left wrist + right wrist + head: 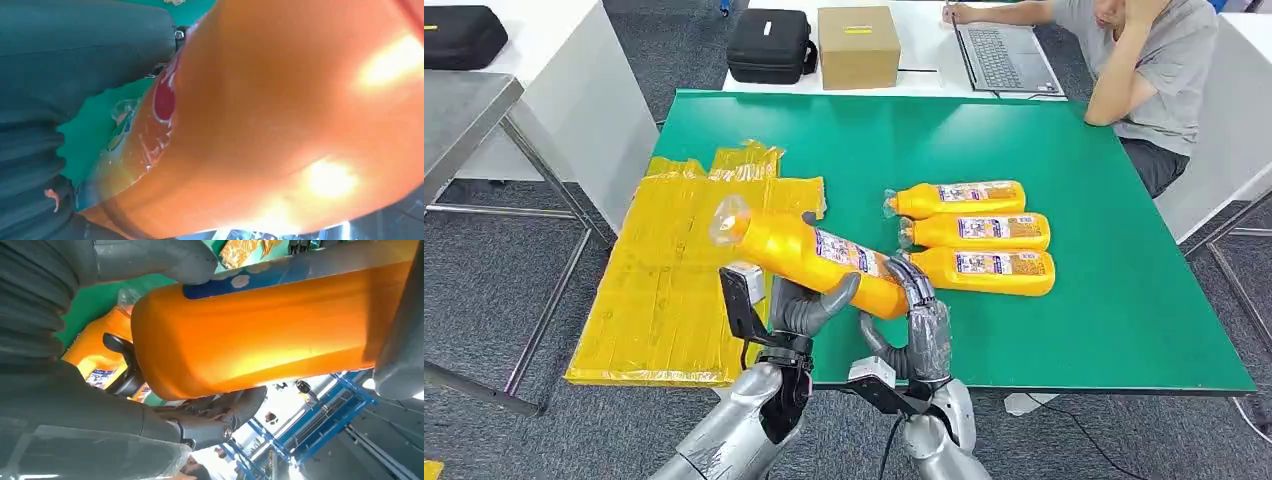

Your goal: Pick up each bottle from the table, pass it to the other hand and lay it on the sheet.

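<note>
Above the table edge, both robot hands, left (809, 305) and right (921, 310), grip one bottle (809, 248)

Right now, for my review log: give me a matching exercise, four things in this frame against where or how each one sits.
Things:
1. lifted bottle
2. yellow sheet
3. three bottles
4. cardboard box

States:
A. lying side by side on the green table
B. on the white table, beside a black case
C. held in the air between left hand and right hand
D. spread over the green table's left edge

Pairs: 1-C, 2-D, 3-A, 4-B
</note>
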{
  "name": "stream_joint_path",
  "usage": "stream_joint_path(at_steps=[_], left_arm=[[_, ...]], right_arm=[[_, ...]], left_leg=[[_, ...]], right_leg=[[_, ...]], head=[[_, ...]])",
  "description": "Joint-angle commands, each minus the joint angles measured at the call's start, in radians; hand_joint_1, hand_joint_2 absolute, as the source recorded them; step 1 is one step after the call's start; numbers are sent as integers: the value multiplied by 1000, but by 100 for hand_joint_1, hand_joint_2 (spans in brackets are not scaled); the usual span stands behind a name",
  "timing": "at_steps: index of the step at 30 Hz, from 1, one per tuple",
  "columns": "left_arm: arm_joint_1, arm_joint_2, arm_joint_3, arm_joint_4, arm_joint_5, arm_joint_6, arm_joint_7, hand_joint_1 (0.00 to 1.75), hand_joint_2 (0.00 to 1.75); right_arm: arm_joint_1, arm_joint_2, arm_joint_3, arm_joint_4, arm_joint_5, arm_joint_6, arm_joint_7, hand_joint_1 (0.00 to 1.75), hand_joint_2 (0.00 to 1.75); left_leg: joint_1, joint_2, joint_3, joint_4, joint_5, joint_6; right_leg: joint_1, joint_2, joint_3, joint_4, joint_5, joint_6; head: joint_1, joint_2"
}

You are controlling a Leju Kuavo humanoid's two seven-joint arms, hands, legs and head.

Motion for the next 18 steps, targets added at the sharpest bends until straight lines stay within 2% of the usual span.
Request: stream_joint_path(at_steps=[1, 18], left_arm=[[-28, 51, 4, 6, 10, -35, -10, 175, 175], [-36, 43, 29, 19, 20, -68, -26, 175, 175]], right_arm=[[6, -18, -12, 49, 24, -1, 0, 175, 175], [-2, -18, -33, 87, 73, -1, 0, 175, 175]], left_leg=[[0, 0, 5, -1, -1, -2], [0, 1, 3, -1, -1, -1]], right_leg=[[1, -1, 4, -1, -2, -1], [0, 0, 3, -1, -1, -1]], head=[[0, 0], [0, 0]])
